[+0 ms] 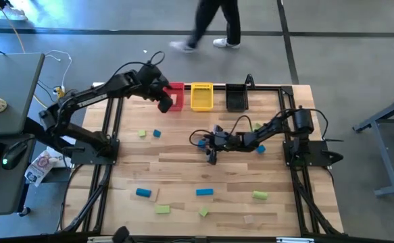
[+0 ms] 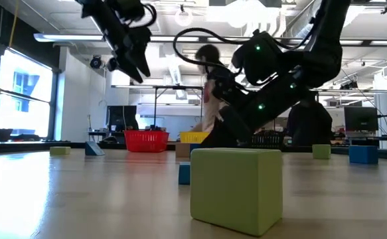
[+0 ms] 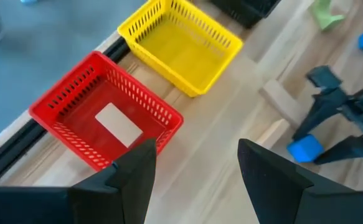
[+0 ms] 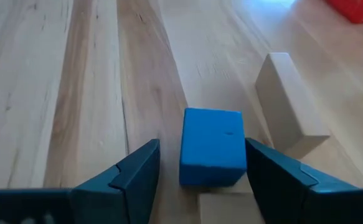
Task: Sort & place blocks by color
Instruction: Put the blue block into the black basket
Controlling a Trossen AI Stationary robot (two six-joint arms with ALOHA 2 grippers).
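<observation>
My right gripper (image 1: 212,154) is low over the middle of the table, open. In the right wrist view a blue block (image 4: 211,146) stands on the table between its fingertips (image 4: 200,180), with a gap on one side. A pale wood bar (image 4: 290,102) lies just beyond it and another wood block (image 4: 225,208) under the gripper. My left gripper (image 3: 197,180) is open and empty, raised beside the red bin (image 3: 103,115), which holds a pale wood block (image 3: 117,123). Blue and green blocks lie scattered, such as a blue one (image 1: 204,192) and a green one (image 1: 260,196).
The red bin (image 1: 175,96), yellow bin (image 1: 201,96) and black bin (image 1: 236,98) stand in a row at the far edge. A large-looking green block (image 2: 236,189) sits right before the low camera. A person (image 1: 213,23) walks beyond the table.
</observation>
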